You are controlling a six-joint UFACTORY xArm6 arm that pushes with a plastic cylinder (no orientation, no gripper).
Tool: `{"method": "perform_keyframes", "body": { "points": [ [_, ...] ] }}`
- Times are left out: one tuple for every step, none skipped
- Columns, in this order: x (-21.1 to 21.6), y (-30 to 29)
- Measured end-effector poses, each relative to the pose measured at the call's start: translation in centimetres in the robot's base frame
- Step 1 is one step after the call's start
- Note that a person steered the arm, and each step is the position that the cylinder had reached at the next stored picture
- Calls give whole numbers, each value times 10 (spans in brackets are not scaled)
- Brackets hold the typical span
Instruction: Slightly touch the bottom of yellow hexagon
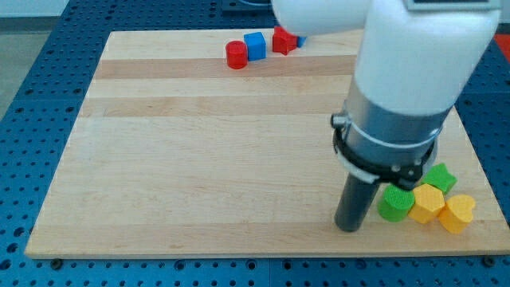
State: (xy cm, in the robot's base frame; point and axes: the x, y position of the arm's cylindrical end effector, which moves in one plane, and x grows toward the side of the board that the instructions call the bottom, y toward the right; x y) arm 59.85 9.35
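Two yellow blocks lie at the view's bottom right: a yellow hexagon [428, 202] and another yellow block [457, 213] just to its right, nearer the board's edge. A green round block [394, 204] touches the hexagon's left side, and a green star-like block [440, 177] sits above it. My tip [348, 227] stands on the board just left of the green round block, close to it, and left of the yellow hexagon. The arm's white body hides part of the board above this cluster.
At the view's top stand a red cylinder [236, 55], a blue cube [255, 45] and a red star-like block [283, 41], with a sliver of another blue block [300, 40] behind it. The wooden board [199, 159] lies on a blue perforated table.
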Motion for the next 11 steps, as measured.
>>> {"method": "perform_keyframes", "body": {
  "points": [
    [19,-2],
    [20,11],
    [20,36],
    [20,59],
    [20,82],
    [20,90],
    [20,90],
    [20,91],
    [11,96],
    [3,103],
    [3,112]
  ]
}}
